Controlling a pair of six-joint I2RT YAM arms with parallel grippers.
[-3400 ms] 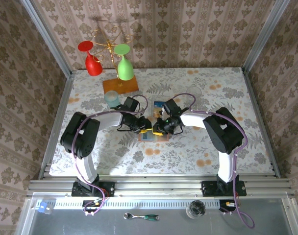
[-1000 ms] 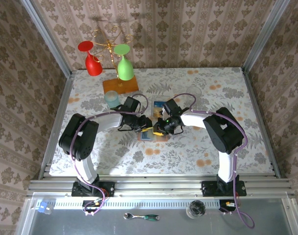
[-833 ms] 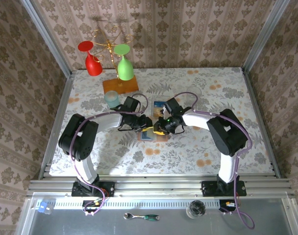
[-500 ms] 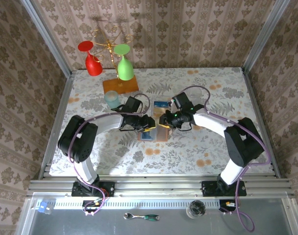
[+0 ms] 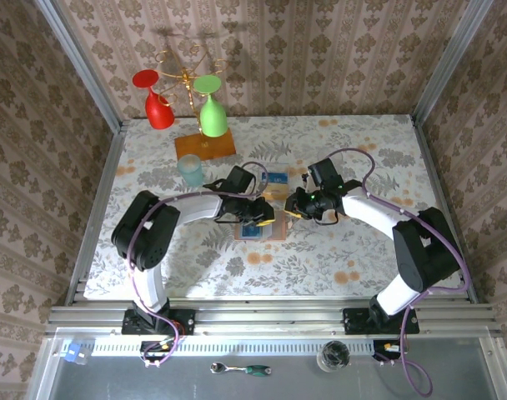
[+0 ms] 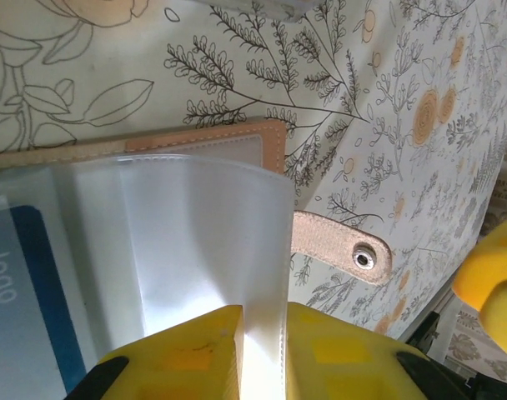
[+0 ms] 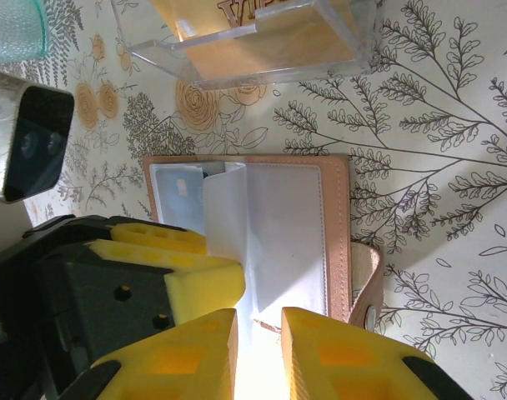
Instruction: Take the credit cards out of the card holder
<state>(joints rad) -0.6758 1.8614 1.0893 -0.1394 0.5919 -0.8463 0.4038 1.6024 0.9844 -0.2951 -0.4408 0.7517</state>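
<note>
Left jaws are slightly open at the card holder (image 7: pixel 337 233), with yellow fingers (image 6: pixel 178 354) on either side of the free edge of its clear sleeve (image 6: pixel 178 233). Right jaws hover off to the right, clear of that sleeve edge, fingers (image 7: pixel 337 354) a sliver apart with glare between them. They aren't nipping anything.

Pulling back, there's the floral tabletop (image 5: pixel 378 150), with both arms bent in toward its middle. At the back left, a gold wire rack (image 5: pixel 185 75) stands on an orange wooden base (image 5: pixel 205 146), with a red glass (image 5: pixel 158 104) and a green glass (image 5: pixel 212 112) hanging bowl-down. A teal tumbler (image 5: pixel 190 170) sits just in front of that base.

Closer in, a clear plastic case (image 7: pixel 145 50) lies just beyond the card holder, with an orange-tan card (image 7: pixel 262 42) inside it. The card holder lies open and flat mid-tabletop, tan leather rim showing. A blue card (image 6: pixel 20 292) is tucked in one of its pockets. Its snap tab (image 6: pixel 341 246) juts out to the side, unfastened.
</note>
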